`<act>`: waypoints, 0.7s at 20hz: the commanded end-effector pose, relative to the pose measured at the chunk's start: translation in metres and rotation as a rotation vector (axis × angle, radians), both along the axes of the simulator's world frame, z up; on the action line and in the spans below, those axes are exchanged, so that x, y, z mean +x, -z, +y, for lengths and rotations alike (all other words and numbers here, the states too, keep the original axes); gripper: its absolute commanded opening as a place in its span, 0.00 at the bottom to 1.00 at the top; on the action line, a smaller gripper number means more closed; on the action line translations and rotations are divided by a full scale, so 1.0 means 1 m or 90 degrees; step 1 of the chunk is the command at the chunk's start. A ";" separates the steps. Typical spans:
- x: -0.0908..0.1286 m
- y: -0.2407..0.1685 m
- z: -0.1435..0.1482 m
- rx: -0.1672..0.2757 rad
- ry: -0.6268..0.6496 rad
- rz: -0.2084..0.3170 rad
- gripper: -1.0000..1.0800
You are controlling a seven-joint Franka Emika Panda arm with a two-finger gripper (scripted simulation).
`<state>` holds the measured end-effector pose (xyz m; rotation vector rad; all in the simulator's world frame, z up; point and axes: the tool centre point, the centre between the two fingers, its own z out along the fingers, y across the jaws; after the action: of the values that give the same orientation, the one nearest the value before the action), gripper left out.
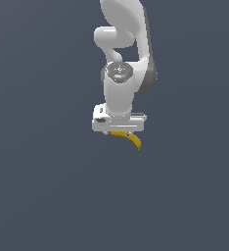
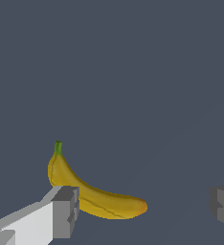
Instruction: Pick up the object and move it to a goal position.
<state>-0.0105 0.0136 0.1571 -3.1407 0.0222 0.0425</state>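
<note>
Arm (image 1: 120, 83) hangs straight down, gripper (image 1: 119, 132) over the banana (image 1: 131, 139). Jaws spread wide, gripping nothing; banana near one finger (image 2: 65, 211), stem at 11 o'clock.

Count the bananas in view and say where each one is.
1. The banana lies on the grey floor just below the open gripper, beside one finger. No others show; none seems hidden.

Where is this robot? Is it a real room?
Probably not: it looks like a computer simulation. The floor is one flat grey-blue with no walls, and only the arm, its open tool and a banana appear.
</note>
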 end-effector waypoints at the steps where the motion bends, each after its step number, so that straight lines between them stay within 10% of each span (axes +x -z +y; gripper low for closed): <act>1: 0.000 0.000 0.000 0.000 0.000 0.000 0.96; 14: -0.003 0.004 0.002 0.016 0.004 0.014 0.96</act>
<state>-0.0132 0.0155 0.1531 -3.1149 0.0353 0.0770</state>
